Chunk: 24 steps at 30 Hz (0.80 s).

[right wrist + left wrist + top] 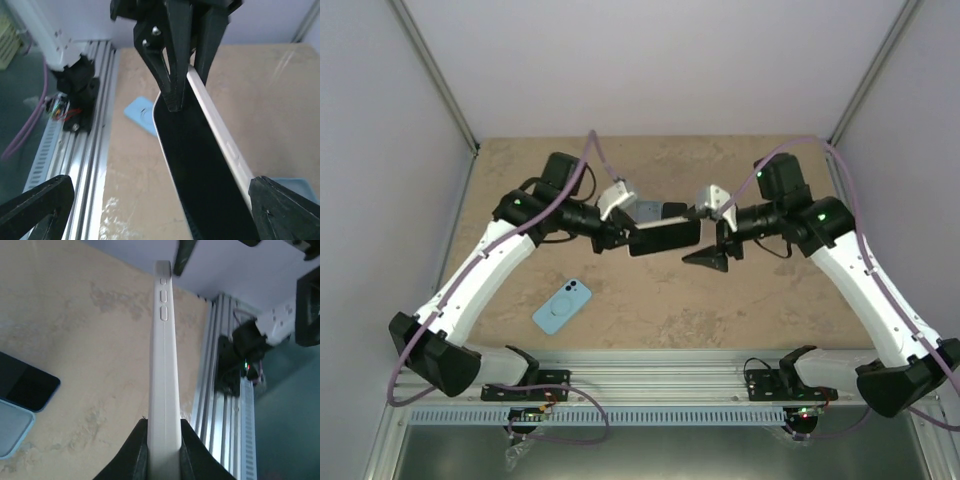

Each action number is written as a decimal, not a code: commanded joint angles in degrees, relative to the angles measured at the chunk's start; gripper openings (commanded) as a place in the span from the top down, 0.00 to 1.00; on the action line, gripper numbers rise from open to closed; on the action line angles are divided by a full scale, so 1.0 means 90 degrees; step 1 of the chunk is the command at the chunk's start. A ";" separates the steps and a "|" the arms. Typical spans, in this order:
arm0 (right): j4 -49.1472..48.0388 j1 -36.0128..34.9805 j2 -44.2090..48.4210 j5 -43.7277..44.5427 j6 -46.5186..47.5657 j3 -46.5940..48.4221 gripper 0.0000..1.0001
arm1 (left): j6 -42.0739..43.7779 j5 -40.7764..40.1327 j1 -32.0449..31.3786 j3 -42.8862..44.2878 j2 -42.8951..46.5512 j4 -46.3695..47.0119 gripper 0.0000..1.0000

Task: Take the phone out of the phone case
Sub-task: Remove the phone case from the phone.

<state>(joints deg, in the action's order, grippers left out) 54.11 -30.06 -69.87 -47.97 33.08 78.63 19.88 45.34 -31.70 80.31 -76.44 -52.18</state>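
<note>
A phone with a black screen in a white case (pixel 665 237) is held on edge above the middle of the table. My left gripper (pixel 625 238) is shut on its left end. In the left wrist view the two black fingers (pixel 137 450) clamp the white case edge (pixel 164 350), side buttons at the far end. My right gripper (pixel 705 236) is open around the phone's right end. In the right wrist view its fingers (pixel 35 207) stand wide apart, not touching the phone (pixel 200 160) that runs between them.
A phone in a light blue case (pixel 563 305) lies on the table at the front left, also seen in the right wrist view (pixel 140 114). Another dark-screened phone and a blue case (pixel 648 211) lie under the grippers (pixel 22 390). The aluminium rail (pixel 650 385) borders the near edge.
</note>
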 commanded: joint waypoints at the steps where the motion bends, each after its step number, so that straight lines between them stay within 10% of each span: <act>1: -0.0419 0.0613 -0.0214 -0.0830 -0.0773 0.0611 0.02 | -0.1552 0.1520 0.0783 -0.0298 0.0307 0.1823 1.00; 10: -0.3620 0.1757 -0.0437 -0.1817 -0.4408 0.0521 0.03 | -0.8034 0.2451 0.2151 -0.2247 0.0679 0.9366 1.00; 24: -0.7808 0.1561 -0.0686 -0.1014 -0.9168 -0.0641 0.11 | -1.0183 0.1035 0.2178 -0.2554 0.0465 1.1964 1.00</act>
<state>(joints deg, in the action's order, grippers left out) -2.79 -14.06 -75.61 -60.07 -33.98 74.17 -62.39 58.96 -12.01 57.36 -71.50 40.32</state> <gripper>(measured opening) 0.896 0.097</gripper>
